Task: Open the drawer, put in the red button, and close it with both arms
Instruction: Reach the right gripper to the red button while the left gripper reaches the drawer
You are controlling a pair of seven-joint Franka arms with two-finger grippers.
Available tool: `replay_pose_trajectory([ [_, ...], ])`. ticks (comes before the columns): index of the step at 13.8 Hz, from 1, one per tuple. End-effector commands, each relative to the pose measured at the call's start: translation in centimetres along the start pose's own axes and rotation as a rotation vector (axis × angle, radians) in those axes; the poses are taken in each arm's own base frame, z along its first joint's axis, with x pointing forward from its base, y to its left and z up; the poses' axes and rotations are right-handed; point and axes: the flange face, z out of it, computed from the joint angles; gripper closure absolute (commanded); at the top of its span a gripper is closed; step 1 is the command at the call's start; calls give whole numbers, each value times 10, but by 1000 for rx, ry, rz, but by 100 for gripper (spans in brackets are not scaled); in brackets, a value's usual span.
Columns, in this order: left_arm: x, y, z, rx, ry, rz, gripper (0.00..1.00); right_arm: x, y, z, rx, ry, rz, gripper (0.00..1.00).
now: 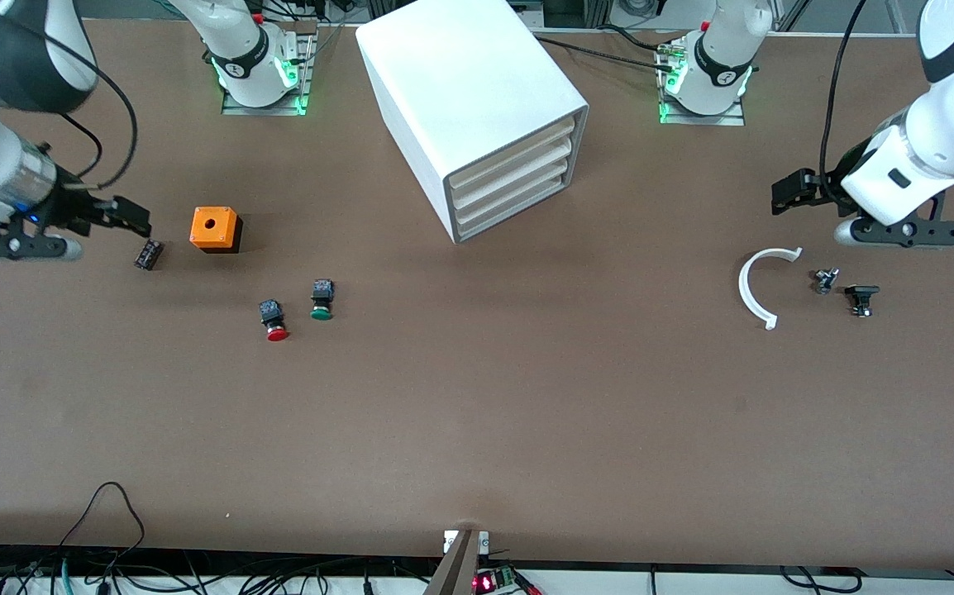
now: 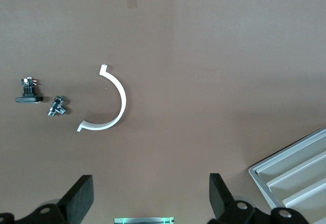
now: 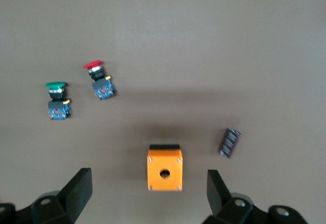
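The white cabinet [image 1: 477, 107] stands at the table's middle near the bases, its drawers [image 1: 518, 178] all pushed in; a corner of it shows in the left wrist view [image 2: 295, 178]. The red button [image 1: 274, 318] lies on its side beside the green button [image 1: 321, 299]; both show in the right wrist view, the red button [image 3: 100, 80] and the green button [image 3: 57, 101]. My right gripper [image 1: 126, 216] is open and empty, up in the air at the right arm's end near the orange box [image 1: 214, 229]. My left gripper [image 1: 791, 194] is open and empty above the white arc [image 1: 758, 285].
A small black component [image 1: 148, 254] lies beside the orange box [image 3: 164, 167]. Beside the white arc [image 2: 109, 104] at the left arm's end lie a small metal part [image 1: 825, 280] and a black part [image 1: 860, 297]. Cables hang along the table's front edge.
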Motion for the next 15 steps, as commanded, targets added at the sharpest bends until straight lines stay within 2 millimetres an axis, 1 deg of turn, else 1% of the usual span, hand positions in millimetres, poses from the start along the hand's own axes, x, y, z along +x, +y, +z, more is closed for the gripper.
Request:
replay_pose_trajectory([
  [1, 26, 10, 45, 2, -95, 41, 0, 23, -42, 39, 23, 6, -47, 0],
  [2, 30, 15, 61, -46, -127, 39, 0, 29, -50, 55, 26, 15, -61, 0],
  [3, 36, 21, 84, -107, -178, 34, 0, 35, -54, 69, 28, 19, -76, 0],
  [4, 37, 34, 111, -181, -238, 32, 0, 39, -64, 84, 30, 13, -104, 0],
  [5, 38, 49, 143, -263, -314, 29, 0, 43, -76, 99, 32, 10, -124, 0],
  [6, 37, 58, 173, -354, -385, 5, 0, 46, -81, 112, 35, 11, -129, 0],
  [7, 28, 78, 217, -521, -453, 14, 0, 51, -81, 133, 40, 1, -127, 0],
  [8, 17, 97, 244, -585, -462, 58, 0, 53, -82, 145, 42, -7, -127, 0],
  [9, 3, 111, 270, -619, -472, 85, 0, 56, -82, 157, 44, 1, -130, 0],
  [11, -29, 158, 305, -663, -488, 122, 0, 62, -84, 186, 51, 29, -177, 0],
  [12, -45, 184, 313, -654, -481, 154, 0, 63, -84, 197, 54, 34, -186, 0],
  [13, -57, 205, 317, -643, -471, 186, 1, 62, -84, 206, 55, 24, -187, 0],
  [14, -63, 214, 320, -640, -469, 193, 1, 60, -84, 209, 55, 18, -187, 0],
  [15, -67, 218, 321, -655, -478, 191, 1, 59, -89, 212, 55, 13, -195, 0],
])
